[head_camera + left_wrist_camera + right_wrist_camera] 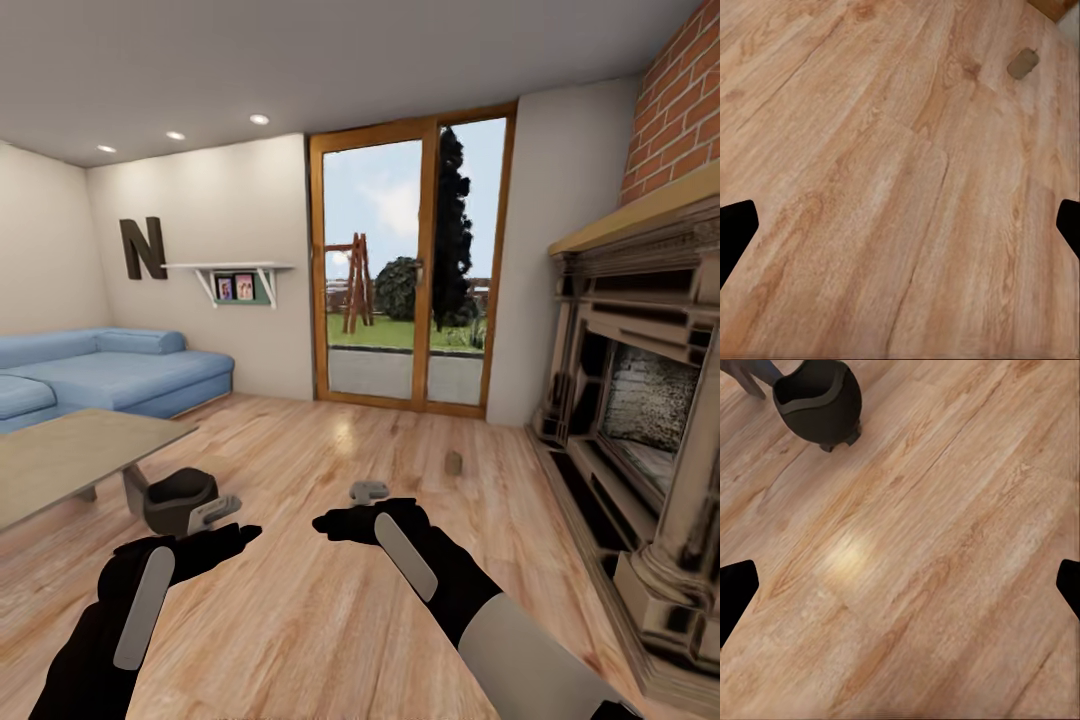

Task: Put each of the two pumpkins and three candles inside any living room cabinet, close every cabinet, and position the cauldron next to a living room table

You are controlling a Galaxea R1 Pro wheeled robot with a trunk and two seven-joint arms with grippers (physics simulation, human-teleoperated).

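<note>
A dark round cauldron (180, 498) stands on the wood floor beside a leg of the low table (70, 450); the right wrist view has the cauldron (821, 401) well ahead of the fingers. One small beige candle (453, 463) lies on the floor toward the fireplace, and the left wrist view catches this candle (1023, 63) far off. My left gripper (218, 512) hangs open over bare floor, with its dark fingertips (735, 232) spread wide. My right gripper (366, 492) is open too, holding nothing. The pumpkins and the cabinet are out of view.
A stone fireplace (640, 400) under a brick wall lines the right side. A blue sofa (110, 375) sits at the back left, and a glass patio door (410, 270) is straight ahead. Wood floor stretches between the table and the fireplace.
</note>
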